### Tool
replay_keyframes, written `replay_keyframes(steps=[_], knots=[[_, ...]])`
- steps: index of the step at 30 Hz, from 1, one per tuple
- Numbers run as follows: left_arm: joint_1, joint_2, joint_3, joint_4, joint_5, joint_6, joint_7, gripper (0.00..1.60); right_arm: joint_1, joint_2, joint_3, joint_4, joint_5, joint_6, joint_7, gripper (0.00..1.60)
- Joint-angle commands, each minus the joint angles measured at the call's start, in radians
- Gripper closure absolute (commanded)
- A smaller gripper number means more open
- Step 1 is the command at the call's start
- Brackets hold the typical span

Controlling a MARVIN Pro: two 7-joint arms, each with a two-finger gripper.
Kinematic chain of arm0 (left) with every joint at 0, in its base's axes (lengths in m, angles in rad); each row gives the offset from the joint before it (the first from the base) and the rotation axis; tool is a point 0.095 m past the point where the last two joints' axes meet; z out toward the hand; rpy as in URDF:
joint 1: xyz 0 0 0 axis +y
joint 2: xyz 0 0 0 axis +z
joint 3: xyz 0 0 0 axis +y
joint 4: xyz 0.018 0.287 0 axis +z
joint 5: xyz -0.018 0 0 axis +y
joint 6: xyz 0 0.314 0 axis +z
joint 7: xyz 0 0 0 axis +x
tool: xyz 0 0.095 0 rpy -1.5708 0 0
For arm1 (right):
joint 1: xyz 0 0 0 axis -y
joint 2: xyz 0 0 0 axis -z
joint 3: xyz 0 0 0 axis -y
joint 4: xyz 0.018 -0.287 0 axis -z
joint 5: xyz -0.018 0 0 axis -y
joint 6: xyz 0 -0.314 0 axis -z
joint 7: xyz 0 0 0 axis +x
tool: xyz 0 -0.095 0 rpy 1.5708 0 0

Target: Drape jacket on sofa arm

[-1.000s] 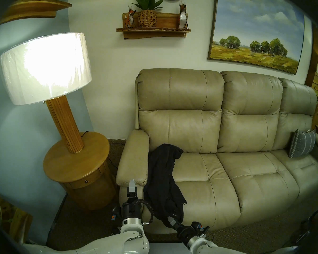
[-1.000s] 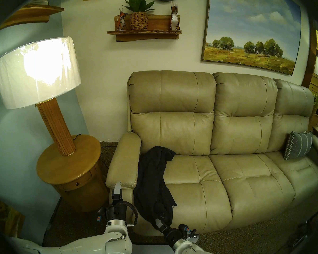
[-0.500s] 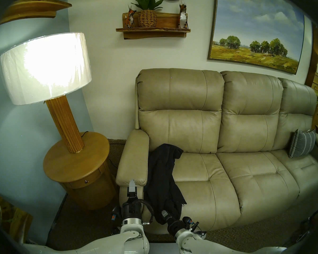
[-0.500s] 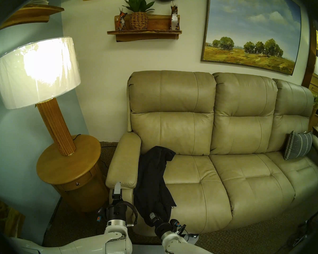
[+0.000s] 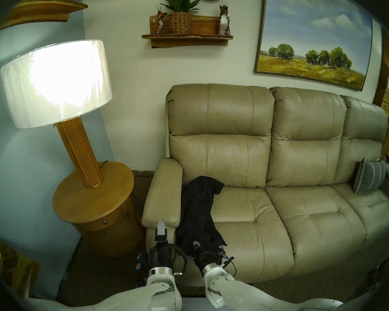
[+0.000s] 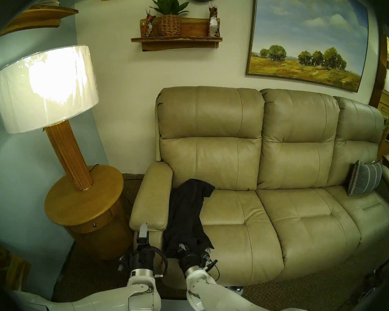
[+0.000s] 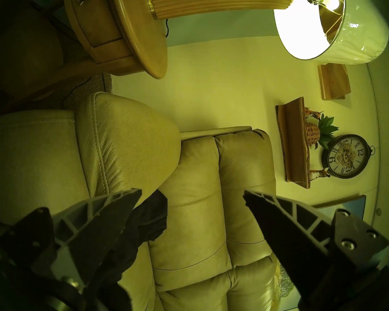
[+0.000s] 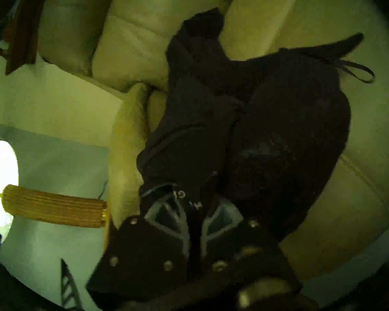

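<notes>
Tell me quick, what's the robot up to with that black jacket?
Right gripper shut on jacket hem. Left gripper open, empty, at sofa arm front. Jacket on seat beside the arm, not draped. Nothing in the way.

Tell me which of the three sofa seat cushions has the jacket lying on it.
The seat cushion beside the sofa arm, at the lamp end. The black jacket runs along its arm-side edge; the middle cushion and the pillow-end cushion carry no jacket.

**Colour rundown of this living room**

Jacket (image 5: 198,209) is plain black with tiny pale lettering. Sofa arm (image 5: 164,198) is beige-tan leather, pale stitching. Throw pillow (image 5: 368,178) is grey with lighter stripes. Honey-brown round wooden side table (image 5: 85,202), white lampshade (image 5: 54,84) glowing.
</notes>
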Motion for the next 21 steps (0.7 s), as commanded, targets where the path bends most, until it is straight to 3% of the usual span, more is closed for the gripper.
replay_keyframes(steps=[1, 10, 21], knots=[[0.016, 0.028, -0.015, -0.021, -0.002, -0.006, -0.014, 0.00, 0.107, -0.010, -0.013, -0.123, -0.087, -0.038, 0.073, 1.60], [0.032, 0.024, -0.016, -0.022, -0.004, -0.002, -0.011, 0.00, 0.200, -0.061, -0.063, -0.137, -0.222, -0.045, 0.041, 1.60], [0.036, 0.049, -0.028, -0.004, -0.007, 0.018, -0.003, 0.00, 0.285, -0.139, -0.108, -0.147, -0.314, 0.038, -0.005, 1.60]])
